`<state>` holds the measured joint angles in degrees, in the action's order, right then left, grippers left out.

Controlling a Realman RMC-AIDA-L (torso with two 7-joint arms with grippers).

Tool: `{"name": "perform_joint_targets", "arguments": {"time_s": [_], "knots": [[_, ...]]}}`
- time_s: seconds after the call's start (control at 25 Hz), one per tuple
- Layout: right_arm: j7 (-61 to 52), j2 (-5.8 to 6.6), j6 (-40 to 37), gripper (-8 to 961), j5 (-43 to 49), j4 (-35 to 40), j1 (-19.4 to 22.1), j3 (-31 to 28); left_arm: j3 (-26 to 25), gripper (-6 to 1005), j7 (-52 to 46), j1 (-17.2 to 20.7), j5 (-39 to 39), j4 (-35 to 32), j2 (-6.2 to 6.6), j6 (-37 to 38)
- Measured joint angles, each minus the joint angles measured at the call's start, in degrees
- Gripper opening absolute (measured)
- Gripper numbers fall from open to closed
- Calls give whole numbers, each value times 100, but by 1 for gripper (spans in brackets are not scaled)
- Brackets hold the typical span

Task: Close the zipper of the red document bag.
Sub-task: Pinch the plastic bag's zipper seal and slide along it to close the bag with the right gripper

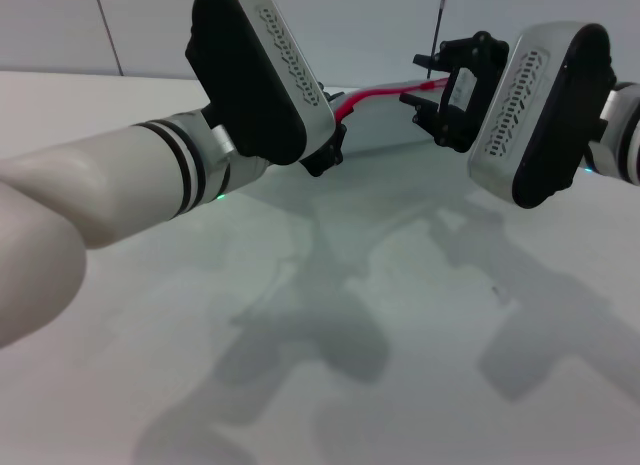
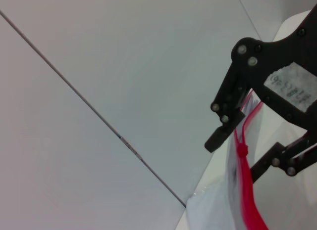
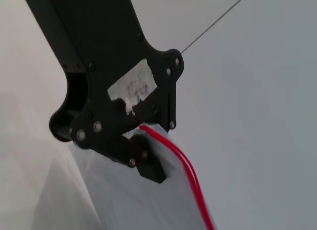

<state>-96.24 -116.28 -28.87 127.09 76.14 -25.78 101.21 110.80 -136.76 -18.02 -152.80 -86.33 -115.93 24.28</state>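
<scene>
The red document bag (image 1: 400, 135) is a translucent pale pouch held up above the table. The zipper (image 1: 385, 92) runs as a thin red strip between my two grippers. My left gripper (image 1: 325, 150) sits at the strip's left end. In the left wrist view my right gripper stands open, its fingers (image 2: 224, 133) on either side of the zipper (image 2: 247, 190) and its small red slider (image 2: 241, 150). My right gripper (image 1: 428, 83) is at the strip's right end. In the right wrist view my left gripper is closed on the bag (image 3: 138, 205) where the zipper (image 3: 183, 165) ends.
The white table (image 1: 330, 315) stretches toward me, with only the arms' shadows on it. A pale panelled wall (image 1: 380, 25) rises just behind the bag and the table's far edge. Both wrist housings hang above the table, the left one (image 1: 260, 75) and the right one (image 1: 540, 115).
</scene>
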Motion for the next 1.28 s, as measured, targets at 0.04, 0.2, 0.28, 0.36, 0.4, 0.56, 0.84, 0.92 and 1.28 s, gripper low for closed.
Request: {"name": "perform_joint_targets", "arguments": {"time_s": [0.04, 0.2, 0.28, 0.36, 0.4, 0.56, 0.84, 0.92, 1.28], "knots": [[-1, 0, 0, 446, 0, -1, -1, 0, -10, 55, 0, 0, 3, 2, 0, -1], [-11, 1, 5, 387, 0, -3, -3, 2, -45, 55, 0, 0, 5, 33, 0, -12], [-12, 1, 6, 358, 0, -3, -4, 4, -51, 55, 0, 0, 6, 41, 0, -20], [-12, 1, 7, 264, 0, -3, -7, 4, -51, 55, 0, 0, 6, 43, 0, -21], [-12, 1, 7, 217, -1, -3, -9, 4, -51, 55, 0, 0, 6, 44, 0, -21], [-14, 1, -12, 195, -8, -3, -24, 7, -51, 56, 0, 0, 6, 50, 0, -21], [-27, 0, -2, 188, -10, -4, -50, 54, -38, 56, 0, -1, -2, 50, 0, -21], [-35, 0, -12, 188, -10, -13, -68, 58, -30, 56, 0, -3, -11, 50, 0, -21], [-49, 0, -36, 182, -1, -218, -190, 57, -23, 56, 0, -7, -11, 44, 0, -20]]}}
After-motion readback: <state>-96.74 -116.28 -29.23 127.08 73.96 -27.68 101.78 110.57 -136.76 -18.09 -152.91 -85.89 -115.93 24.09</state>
